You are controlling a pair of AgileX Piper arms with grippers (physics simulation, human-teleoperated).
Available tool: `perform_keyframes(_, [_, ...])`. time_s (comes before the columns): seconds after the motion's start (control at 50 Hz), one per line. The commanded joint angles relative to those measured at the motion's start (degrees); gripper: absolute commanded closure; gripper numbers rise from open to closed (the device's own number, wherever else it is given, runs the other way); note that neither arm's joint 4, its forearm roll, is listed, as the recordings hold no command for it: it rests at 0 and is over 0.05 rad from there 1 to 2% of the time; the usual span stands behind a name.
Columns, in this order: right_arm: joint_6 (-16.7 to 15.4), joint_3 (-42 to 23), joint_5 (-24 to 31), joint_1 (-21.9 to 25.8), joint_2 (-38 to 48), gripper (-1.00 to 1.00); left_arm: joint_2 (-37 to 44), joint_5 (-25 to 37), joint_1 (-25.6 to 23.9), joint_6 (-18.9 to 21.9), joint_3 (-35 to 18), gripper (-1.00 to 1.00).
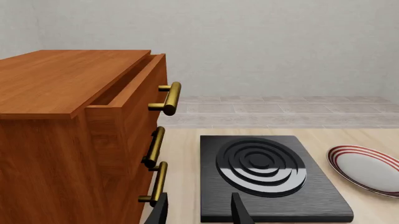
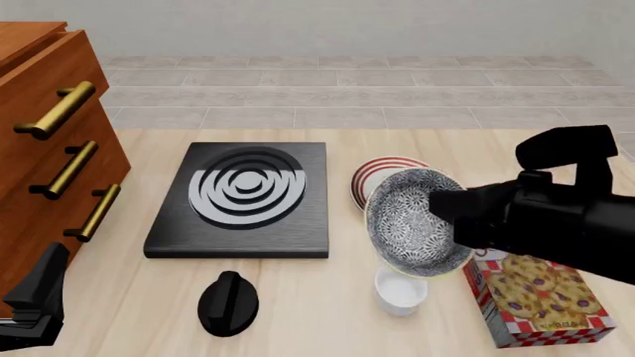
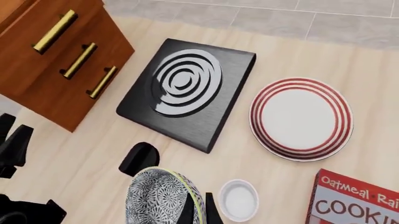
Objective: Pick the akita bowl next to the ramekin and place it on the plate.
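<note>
Right gripper [image 3: 198,207] nearest the lens in the right wrist view, fingers pinched on the rim of the akita bowl [image 2: 415,222], which is lifted off the table and tipped on edge (patterned inside faces the front camera). In the front view the bowl hangs above the ramekin [image 2: 401,291] and covers part of the plate [image 2: 380,178] behind it. The wrist view shows bowl and plate well apart, so the bowl is not on the plate. The ramekin sits on the table just left of the cookie box [image 2: 536,299]. Plate lies flat, right of the stove burner [image 2: 245,195]. Black knob [image 2: 228,301] lies in front of the burner slab. Wooden drawer cabinet [image 2: 44,149] at the far left, top drawer slightly pulled out, brass handles. Left gripper [image 1: 198,212] low near the cabinet, fingers spread apart and holding nothing, well away from the bowl. Table [image 2: 297,312] is light wood.
</note>
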Motion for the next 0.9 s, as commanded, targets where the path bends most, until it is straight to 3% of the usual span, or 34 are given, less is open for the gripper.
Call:
perform_keyframes(0.02, [1.9, -2.3, -1.7, 0.0, 1.3, 1.00, 0.0, 0.0, 0.0, 0.0, 0.0, -1.00])
perform_keyframes(0.32, [3.5, -3.3, -4.7, -0.9, 1.6, 1.00, 0.0, 0.0, 0.0, 0.0, 0.0, -1.00])
perform_keyframes(0.9, [10.9, -3.2, -13.8, -5.9, 6.0, 1.00, 0.0, 0.0, 0.0, 0.0, 0.0, -1.00])
